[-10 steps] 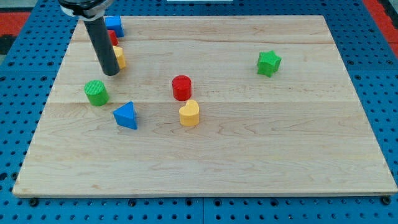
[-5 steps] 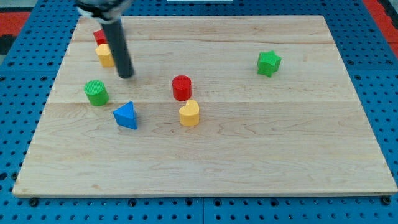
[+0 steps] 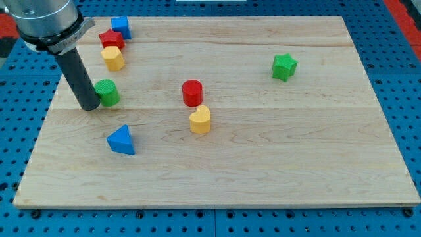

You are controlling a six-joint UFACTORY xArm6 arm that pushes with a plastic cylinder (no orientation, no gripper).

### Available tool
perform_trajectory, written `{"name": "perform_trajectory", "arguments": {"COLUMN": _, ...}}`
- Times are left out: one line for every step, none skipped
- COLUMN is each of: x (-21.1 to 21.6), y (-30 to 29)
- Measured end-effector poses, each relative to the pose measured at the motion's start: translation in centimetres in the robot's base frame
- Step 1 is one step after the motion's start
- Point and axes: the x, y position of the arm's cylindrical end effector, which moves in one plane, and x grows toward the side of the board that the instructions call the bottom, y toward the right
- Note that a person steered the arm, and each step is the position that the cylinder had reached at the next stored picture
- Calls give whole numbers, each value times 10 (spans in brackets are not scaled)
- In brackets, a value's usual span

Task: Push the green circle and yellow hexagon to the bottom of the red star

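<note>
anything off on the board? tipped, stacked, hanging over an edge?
Nothing stands out. All eight blocks sit flat on the wooden board, none stacked or over an edge. The red star, blue block and yellow hexagon crowd the top-left corner. My tip sits against the green circle's left side.

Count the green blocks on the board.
2: the green circle sits at the view's left, right beside my tip; the green star sits at the view's upper right. None seem hidden.
</note>
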Motion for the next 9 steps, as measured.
{"name": "perform_trajectory", "arguments": {"x": 37, "y": 10}}
{"name": "perform_trajectory", "arguments": {"x": 11, "y": 17}}
{"name": "perform_trajectory", "arguments": {"x": -15, "y": 22}}
{"name": "perform_trajectory", "arguments": {"x": -17, "y": 24}}
{"name": "perform_trajectory", "arguments": {"x": -31, "y": 38}}
{"name": "perform_trajectory", "arguments": {"x": -11, "y": 90}}
{"name": "perform_trajectory", "arguments": {"x": 44, "y": 151}}
{"name": "perform_trajectory", "arguments": {"x": 119, "y": 131}}
{"name": "perform_trajectory", "arguments": {"x": 132, "y": 102}}
